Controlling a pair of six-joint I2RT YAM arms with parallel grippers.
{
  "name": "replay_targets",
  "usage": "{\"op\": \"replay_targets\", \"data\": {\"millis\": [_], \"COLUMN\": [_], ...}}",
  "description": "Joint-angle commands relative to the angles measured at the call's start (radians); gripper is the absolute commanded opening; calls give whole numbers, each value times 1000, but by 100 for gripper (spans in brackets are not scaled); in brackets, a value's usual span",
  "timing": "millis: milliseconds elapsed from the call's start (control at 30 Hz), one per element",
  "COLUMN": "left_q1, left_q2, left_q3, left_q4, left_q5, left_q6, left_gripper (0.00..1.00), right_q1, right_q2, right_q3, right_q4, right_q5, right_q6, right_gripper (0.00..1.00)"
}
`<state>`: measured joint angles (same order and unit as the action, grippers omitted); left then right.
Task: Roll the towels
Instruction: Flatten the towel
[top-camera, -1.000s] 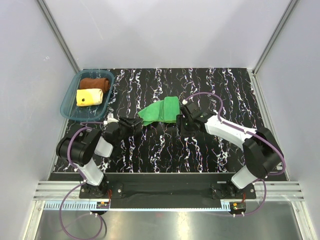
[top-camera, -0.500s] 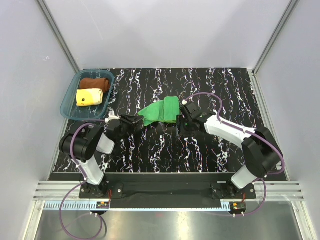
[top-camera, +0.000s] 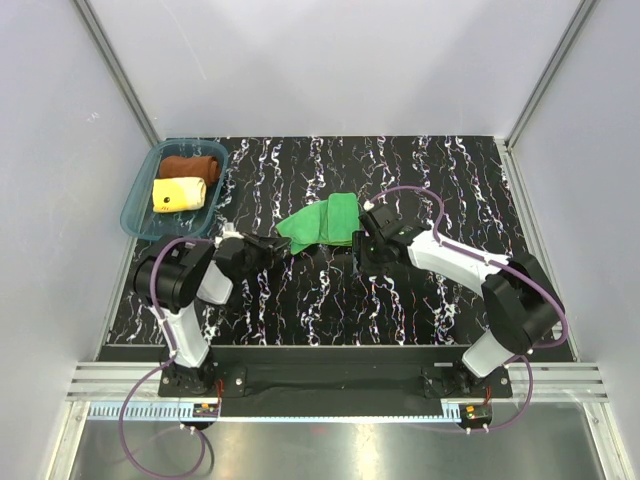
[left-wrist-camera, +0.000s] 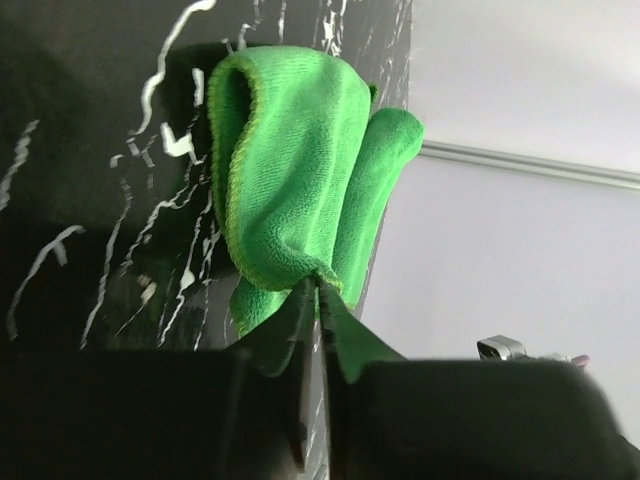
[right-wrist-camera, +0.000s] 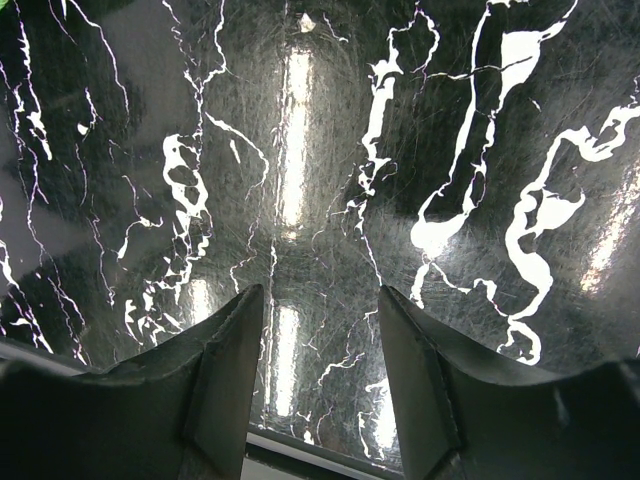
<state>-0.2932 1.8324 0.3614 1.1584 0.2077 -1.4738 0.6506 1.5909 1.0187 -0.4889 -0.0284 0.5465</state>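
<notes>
The bright green towel (top-camera: 322, 222) lies loosely folded in the middle of the black marbled table. My left gripper (top-camera: 279, 241) is at its left corner, shut on a pinch of the cloth. In the left wrist view the green towel (left-wrist-camera: 290, 170) bunches up from the closed tips of the left gripper (left-wrist-camera: 320, 290). My right gripper (top-camera: 362, 252) stands open just right of the towel. In the right wrist view, the right gripper (right-wrist-camera: 320, 300) has only bare table between its fingers. The rust-brown towel (top-camera: 190, 164) and the pale yellow towel (top-camera: 178, 193) lie rolled in the tray.
The translucent teal tray (top-camera: 138, 197) sits at the table's far left corner. White walls with metal corner posts close in the table on three sides. Purple cables loop off both arms.
My left gripper has stayed at the green towel's corner and shut on it. The right arm has barely moved.
</notes>
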Motion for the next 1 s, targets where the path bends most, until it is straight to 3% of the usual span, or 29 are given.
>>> {"op": "replay_targets", "data": {"millis": [0, 67, 233, 300, 400, 600, 733, 800, 967], "left_q1": [5, 5, 6, 8, 9, 9, 9, 11, 11], "left_q2": [30, 37, 27, -31, -176, -453, -493, -495, -431], "left_q3": [40, 45, 36, 47, 94, 211, 248, 225, 163], "left_q4": [112, 127, 164, 106, -151, -705, -825, -812, -692], "left_q5": [44, 53, 64, 74, 72, -66, -77, -67, -16], "left_q6": [24, 23, 38, 72, 180, 404, 420, 391, 317], "left_gripper": [5, 0, 0, 0, 0, 0, 69, 76, 77], "right_q1": [0, -2, -2, -2, -2, -2, -2, -3, -2], "right_q2": [4, 3, -2, -2, -6, -14, -16, -23, -45], "right_q3": [-9, -12, -20, -23, -25, -28, -31, -34, -52], "right_q4": [36, 36, 38, 42, 38, 42, 49, 50, 41], "right_q5": [-11, -7, -7, -8, -7, -15, -18, -19, -8], "right_q6": [-7, -7, -7, -7, -8, -2, 1, 6, 4], "right_gripper": [57, 56, 56, 56, 52, 54, 60, 66, 76]}}
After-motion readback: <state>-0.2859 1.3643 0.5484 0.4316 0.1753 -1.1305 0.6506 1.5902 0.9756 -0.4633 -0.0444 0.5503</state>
